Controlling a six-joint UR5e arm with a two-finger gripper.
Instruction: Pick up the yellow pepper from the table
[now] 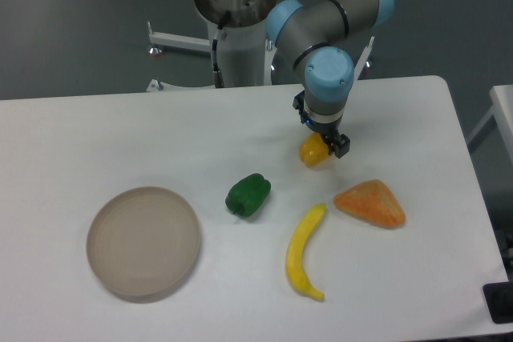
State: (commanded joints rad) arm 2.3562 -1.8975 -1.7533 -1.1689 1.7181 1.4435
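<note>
The yellow pepper (311, 154) is small, glossy and yellow-orange, and appears right of centre against the white table (96, 134). My gripper (325, 147) points straight down onto it. One dark finger (341, 146) is above the pepper's right side and the other finger shows at the upper left of the wrist. The jaws are open above the pepper. The pepper is at or just above the tabletop; I cannot tell if it touches.
A green pepper (248, 195) lies to the left of the gripper. A yellow banana (304, 252) and a flat orange triangular piece (370, 203) lie in front of it. A round beige plate (143, 242) sits at the front left.
</note>
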